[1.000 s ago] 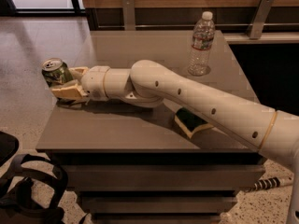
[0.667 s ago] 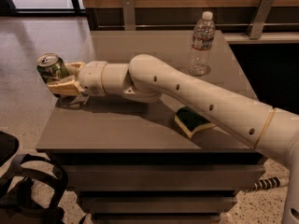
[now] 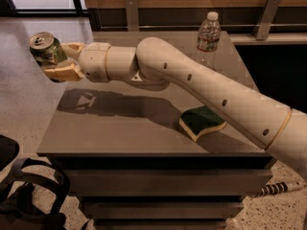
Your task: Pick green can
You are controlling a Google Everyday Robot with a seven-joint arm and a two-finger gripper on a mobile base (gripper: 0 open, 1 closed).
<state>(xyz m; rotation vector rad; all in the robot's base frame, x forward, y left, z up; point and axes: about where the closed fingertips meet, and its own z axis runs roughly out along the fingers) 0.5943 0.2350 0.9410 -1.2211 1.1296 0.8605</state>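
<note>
The green can (image 3: 47, 51) has a silver top and pull-tab. It hangs in the air past the table's left edge, tilted slightly, well above the table (image 3: 120, 128). My gripper (image 3: 61, 60) is shut on the green can, one tan finger behind it and one below in front. The white arm reaches in from the lower right across the table.
A clear plastic water bottle (image 3: 207, 38) with a white cap stands at the table's back right. A green-and-yellow sponge (image 3: 202, 122) lies at the front right. Dark gear (image 3: 29, 195) sits on the floor at the lower left.
The gripper has lifted the green can off the table's left part and carried it up and to the left, past the table edge.
</note>
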